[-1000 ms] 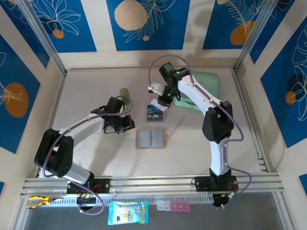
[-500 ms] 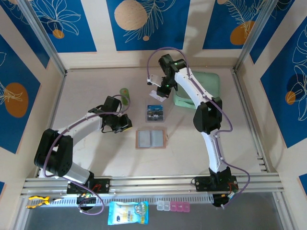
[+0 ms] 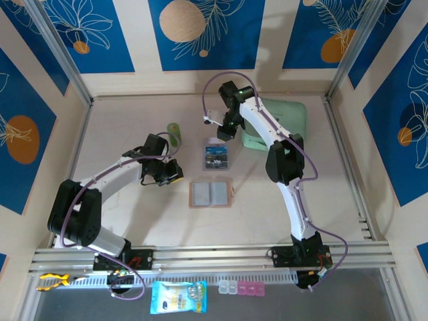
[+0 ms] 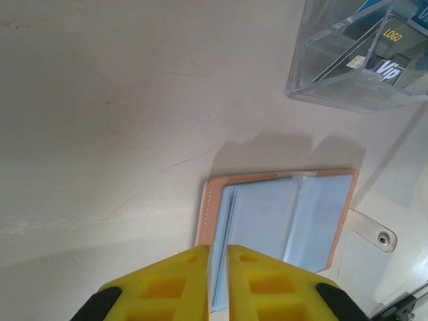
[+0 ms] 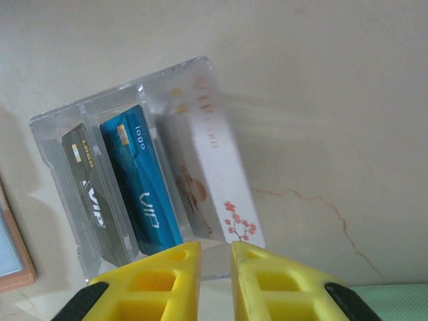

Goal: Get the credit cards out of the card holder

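Top view: my right gripper (image 3: 224,132) has drawn back from the clear tray (image 3: 204,157) without the white card it carried. The card holder (image 3: 210,194) lies open on the counter (image 3: 160,221), apart from both arms. The green pouch (image 3: 287,114) crowds my right wrist.

Left wrist view: my left gripper (image 4: 217,251) is slightly open and empty. The holder's panels (image 4: 267,214) look emptied.

Right wrist view: my right gripper (image 5: 215,247) has released. The white card (image 5: 214,180) leans in the tray (image 5: 120,90) beside the blue card (image 5: 144,194) and dark card (image 5: 90,194). Insertion is probably complete.
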